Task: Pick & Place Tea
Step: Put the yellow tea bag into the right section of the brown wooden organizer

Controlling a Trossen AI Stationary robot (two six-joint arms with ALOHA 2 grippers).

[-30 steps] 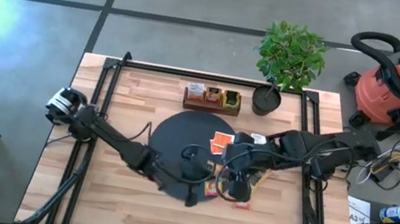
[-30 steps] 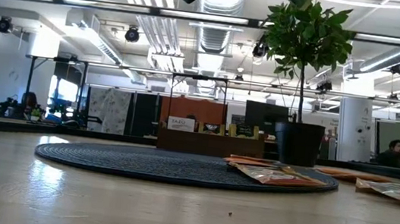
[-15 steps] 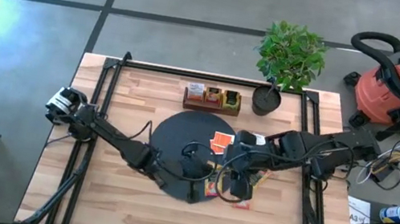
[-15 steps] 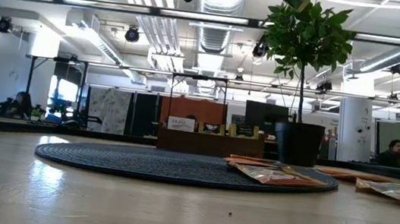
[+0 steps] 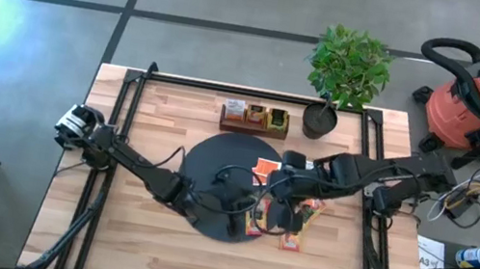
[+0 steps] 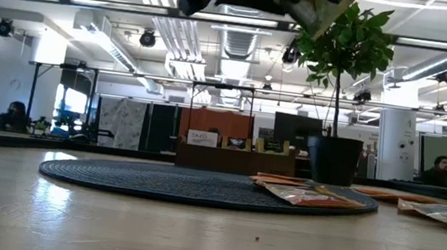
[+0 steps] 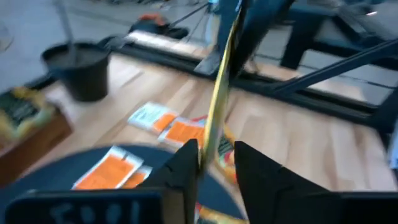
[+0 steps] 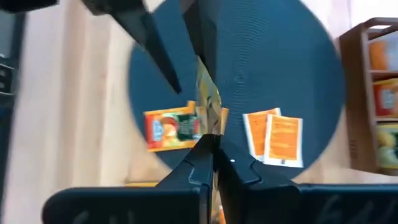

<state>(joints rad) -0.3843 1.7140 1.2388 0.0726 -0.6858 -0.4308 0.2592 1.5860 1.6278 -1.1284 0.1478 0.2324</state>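
Above the black mat's (image 5: 224, 186) right edge, a yellow tea sachet (image 7: 219, 93) hangs edge-on between both grippers. Right gripper (image 8: 210, 148) is clamped on it; left gripper (image 7: 214, 158) has fingers apart, straddling the other end, so right arm carries it. Sachet's long axis runs gripper to gripper. Wooden box (image 5: 254, 117) lies beyond the mat, path open. More sachets (image 5: 263, 171) lie below.

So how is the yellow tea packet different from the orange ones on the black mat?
The yellow paper tea sachet hangs in the air on edge, pinched in the right gripper's fingers. The orange-and-white paper sachets lie flat and untouched on the round black mat. Both are small flat tea packets.
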